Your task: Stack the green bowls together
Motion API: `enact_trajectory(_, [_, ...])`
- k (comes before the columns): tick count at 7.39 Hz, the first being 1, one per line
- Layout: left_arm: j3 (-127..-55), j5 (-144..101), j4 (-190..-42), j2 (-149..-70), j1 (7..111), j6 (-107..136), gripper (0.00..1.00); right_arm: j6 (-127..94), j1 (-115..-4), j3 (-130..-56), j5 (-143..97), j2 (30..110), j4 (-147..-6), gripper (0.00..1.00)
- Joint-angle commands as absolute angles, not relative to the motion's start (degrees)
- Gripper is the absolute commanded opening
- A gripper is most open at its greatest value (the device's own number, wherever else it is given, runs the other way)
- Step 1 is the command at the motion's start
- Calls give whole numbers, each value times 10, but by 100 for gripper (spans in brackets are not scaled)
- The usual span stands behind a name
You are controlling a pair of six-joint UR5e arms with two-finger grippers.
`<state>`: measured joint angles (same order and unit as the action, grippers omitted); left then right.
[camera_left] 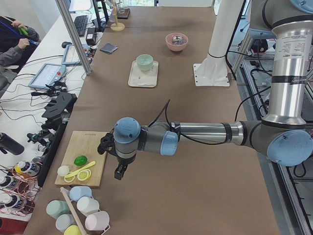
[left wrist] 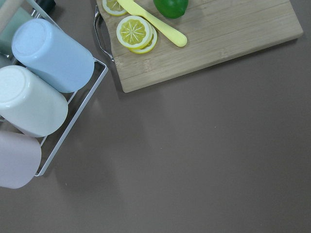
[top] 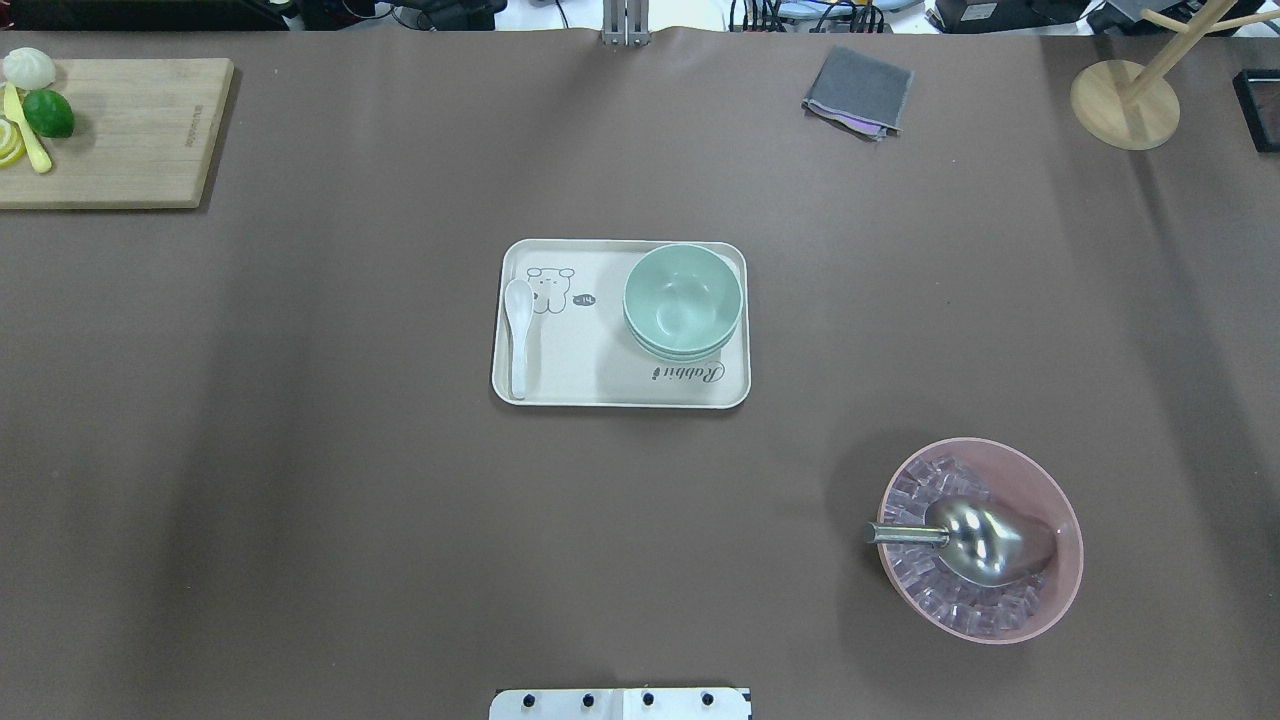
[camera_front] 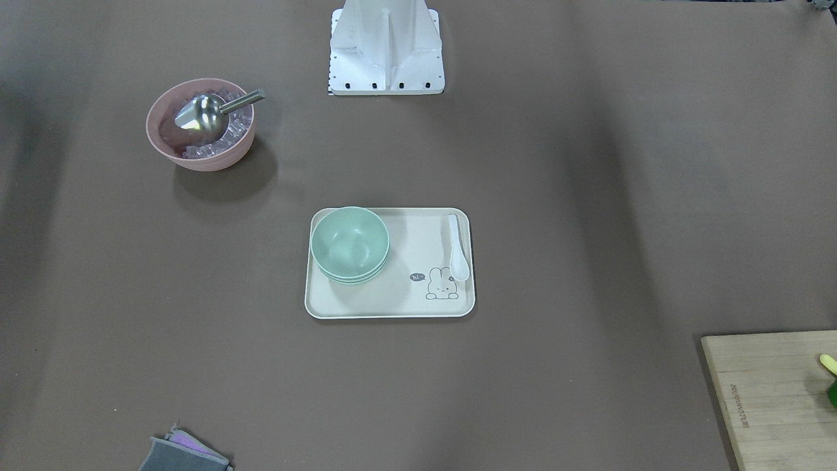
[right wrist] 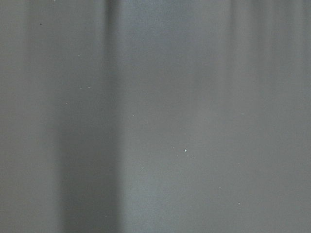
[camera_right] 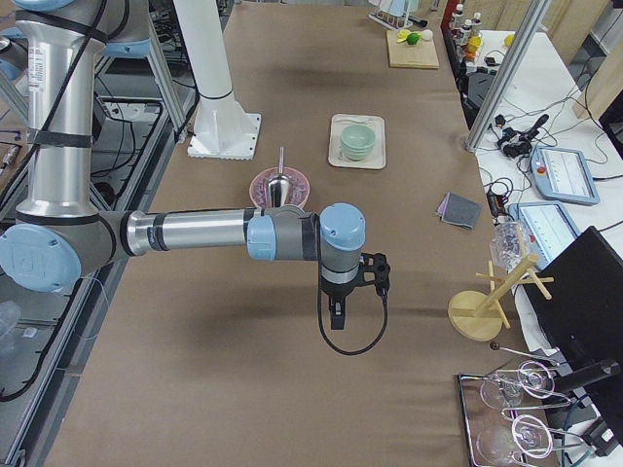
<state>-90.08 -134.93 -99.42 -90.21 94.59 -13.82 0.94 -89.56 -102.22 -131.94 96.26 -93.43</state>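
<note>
The green bowls (camera_front: 350,243) sit nested in one pile on the rabbit tray (camera_front: 386,297), next to a white spoon (camera_front: 457,248) (so the stacking looks done). The left gripper (camera_left: 120,172) and right gripper (camera_right: 336,319) hang far away over the counter (camera_front: 588,196). I cannot tell if either is open or closed.

green bowls (camera_front: 350,243): mint | tray (camera_front: 392,302): cream, rabbit print | large bowl (camera_front: 216,160): pink | table (camera_front: 588,196): brown

I found the light even, diffuse, overhead. In the front-facing view the pink bowl (camera_front: 199,124) threw a soft shadow toward 6 o'clock; its metal scoop (camera_front: 203,116) carried glare. The green bowls (camera_front: 350,243) were sharp. My right wrist view was dim, grey, banded.
</note>
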Motion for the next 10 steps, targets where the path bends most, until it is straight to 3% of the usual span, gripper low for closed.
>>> enact_trajectory(1, [-905, -1349, -948, -911, 945, -136, 99, 8, -896, -1022, -1320, 962, -934, 100])
enact_trajectory(3, [-925, -1352, -875, -922, 946, -138, 99, 7, -896, -1021, -1320, 962, -934, 100])
enact_trajectory(10, [-922, -1352, -881, -910, 946, -140, 99, 7, -896, -1014, -1319, 968, -934, 100])
